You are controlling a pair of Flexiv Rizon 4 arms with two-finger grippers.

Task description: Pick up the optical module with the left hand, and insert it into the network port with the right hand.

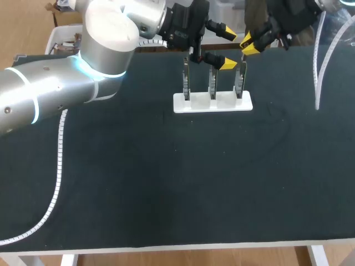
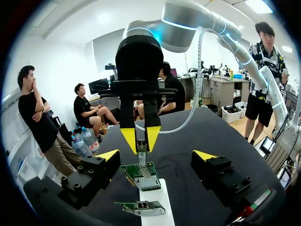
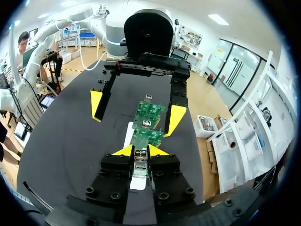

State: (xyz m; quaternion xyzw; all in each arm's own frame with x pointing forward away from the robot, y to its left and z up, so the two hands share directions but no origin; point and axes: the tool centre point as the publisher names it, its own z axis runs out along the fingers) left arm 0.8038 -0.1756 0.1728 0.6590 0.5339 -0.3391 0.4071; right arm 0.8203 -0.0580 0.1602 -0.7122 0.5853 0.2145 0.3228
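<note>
Right claw [image 3: 140, 150] pinches small silver optical module [image 3: 139, 163] above white plastic rack [image 1: 213, 103].
Left claw [image 2: 156, 155] gapes empty, leaving insertion room.

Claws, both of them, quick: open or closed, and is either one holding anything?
Left claw: open, gripping nothing.
Right claw: closed on the optical module.

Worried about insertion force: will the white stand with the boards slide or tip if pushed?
Likely slides: the white stand looks light, with no visible fastening to the table. May tip: the circuit boards rise tall above its narrow base.
</note>
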